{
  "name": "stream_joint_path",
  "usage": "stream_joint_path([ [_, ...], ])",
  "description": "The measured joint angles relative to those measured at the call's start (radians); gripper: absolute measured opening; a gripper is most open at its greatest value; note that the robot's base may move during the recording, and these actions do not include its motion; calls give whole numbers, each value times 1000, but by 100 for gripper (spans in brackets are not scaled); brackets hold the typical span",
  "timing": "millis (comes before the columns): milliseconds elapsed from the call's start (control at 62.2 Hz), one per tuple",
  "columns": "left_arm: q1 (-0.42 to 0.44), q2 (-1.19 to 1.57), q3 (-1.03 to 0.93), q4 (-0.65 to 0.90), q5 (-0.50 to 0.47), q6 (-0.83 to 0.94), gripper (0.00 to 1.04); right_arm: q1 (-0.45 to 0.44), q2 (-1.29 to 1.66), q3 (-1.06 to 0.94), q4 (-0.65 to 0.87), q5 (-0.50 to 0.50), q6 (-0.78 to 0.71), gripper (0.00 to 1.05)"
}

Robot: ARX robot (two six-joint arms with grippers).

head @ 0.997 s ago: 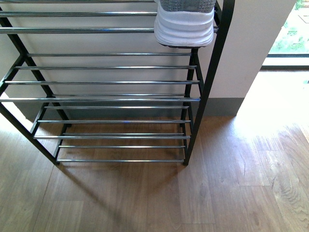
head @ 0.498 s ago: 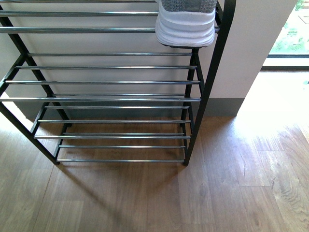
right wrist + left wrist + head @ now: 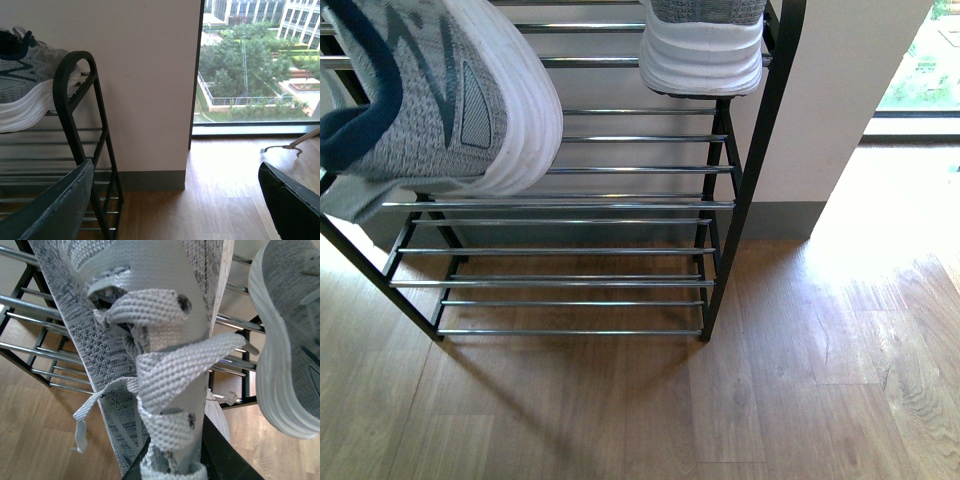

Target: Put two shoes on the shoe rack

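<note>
One sneaker (image 3: 703,45) was set on the rack (image 3: 620,205); the second sneaker (image 3: 440,100) was clasped by the left fingers (image 3: 225,462), right fingers (image 3: 50,210) spread empty.

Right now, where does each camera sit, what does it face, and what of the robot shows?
Front: on the body, looking down at the black-and-chrome shoe rack; no arm shows.
Left wrist: on the left arm, close on the held grey knit sneaker; both dark fingers show.
Right wrist: on the right arm, facing wall and window past the open right gripper.
All three share the shelved first sneaker.
</note>
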Motion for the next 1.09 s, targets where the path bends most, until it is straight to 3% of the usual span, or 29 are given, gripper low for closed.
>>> stream_joint_path([
  [177,9,187,257,-92,28,109,3,0,0,0,0,0,0,96],
  [386,12,334,470,-171,68,117,3,0,0,0,0,0,0,96],
  [740,30,472,582,-186,94,82,3,0,0,0,0,0,0,96],
  [1013,24,522,622,-197,27,115,3,0,0,0,0,0,0,96],
  [1093,21,525,624,-188,4,127,15,0,0,0,0,0,0,96],
])
